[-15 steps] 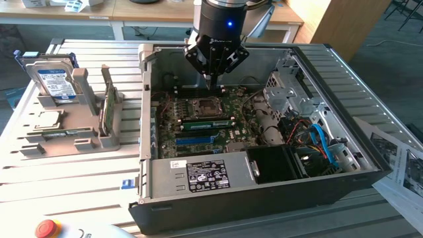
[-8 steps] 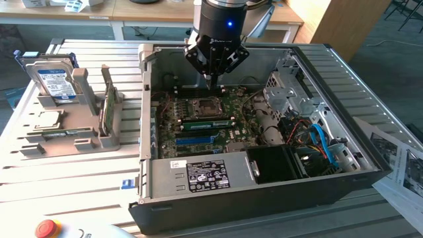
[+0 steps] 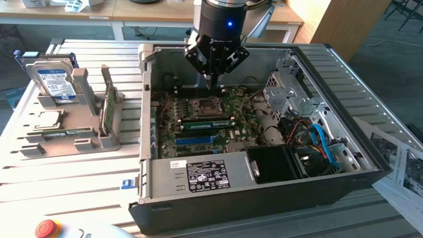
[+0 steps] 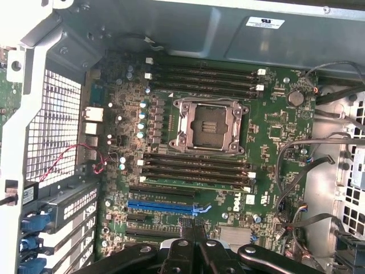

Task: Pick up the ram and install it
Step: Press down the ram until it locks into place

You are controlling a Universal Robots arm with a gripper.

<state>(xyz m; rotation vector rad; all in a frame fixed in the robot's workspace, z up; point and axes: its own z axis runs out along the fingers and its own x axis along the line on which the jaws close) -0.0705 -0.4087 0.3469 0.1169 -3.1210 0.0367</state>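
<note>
Gripper hanging over the open computer case, jaws pressed together and holding nothing, fingertips high above the black memory slots at the near side of the processor socket. The ram, a slim green stick, sits in a slot at the near side of the socket, well below the jaws.

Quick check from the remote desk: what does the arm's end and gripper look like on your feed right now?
The arm's wrist is a glossy black cylinder with a small blue light lit on its face. Below it the gripper is matte black, built from angular linkage bars joined by silver pivot bolts, tapering to narrow black fingertips. The same black links and round silver bolts show in the wrist view. No cables show on it, but a white logo with lettering is printed on its front.
</note>
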